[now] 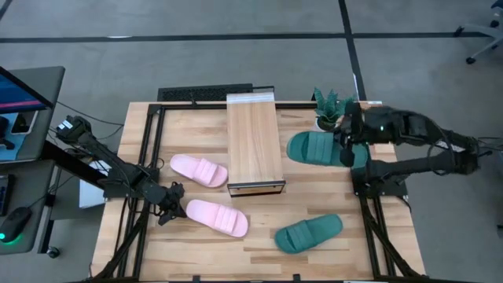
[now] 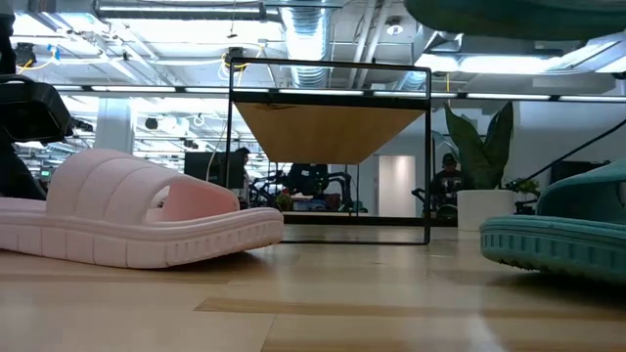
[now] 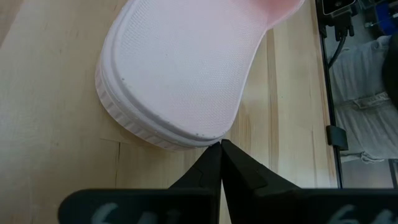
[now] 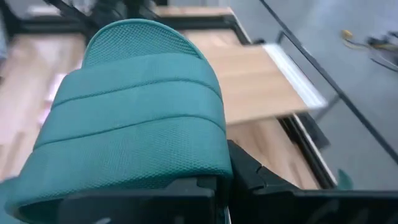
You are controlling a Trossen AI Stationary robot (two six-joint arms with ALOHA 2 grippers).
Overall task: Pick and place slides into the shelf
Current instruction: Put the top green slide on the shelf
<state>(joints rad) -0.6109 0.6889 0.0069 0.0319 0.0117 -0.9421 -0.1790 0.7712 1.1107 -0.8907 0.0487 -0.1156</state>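
High view: shelf point(image 1: 255, 141) sits mid-table, long axis running front-to-back, light plank top w/ thin black frame. Four slides around it. Pink slide point(image 1: 199, 170) lies just left of the shelf, long axis roughly left-right, slightly diagonal. Second pink slide point(image 1: 217, 217) is nearer the front edge, same rough left-right lie. Teal slide point(image 1: 308, 233) is at front right, lying diagonally. Other teal slide point(image 1: 317, 148) is just right of the shelf, long axis left-right, held at its right end by the right gripper point(image 1: 346, 147). Left gripper point(image 1: 174, 206) is at the left end of the front pink slide. Table point(image 1: 189, 126) is pale wood planks on a black frame; small potted plant point(image 1: 332, 108) at back right; grey floor around, monitor point(image 1: 20, 90) off the left side.

Low view: front pink slide fills the left, sole flat on the table; the grounded teal slide shows at right edge, the held one hangs at top right, off the table. Shelf stands behind, centre. Room beyond: open ceiling w/ ducts, strip lights, desks.

Left wrist view: left gripper fingers pinched together, tips just touching the pink slide's heel rim, not around it; slide points away from the fingers.

Right wrist view: right gripper clamps the teal slide at its end, strap up; slide extends away from the wrist, shelf top beyond it.

No readable writing or brand marks anywhere
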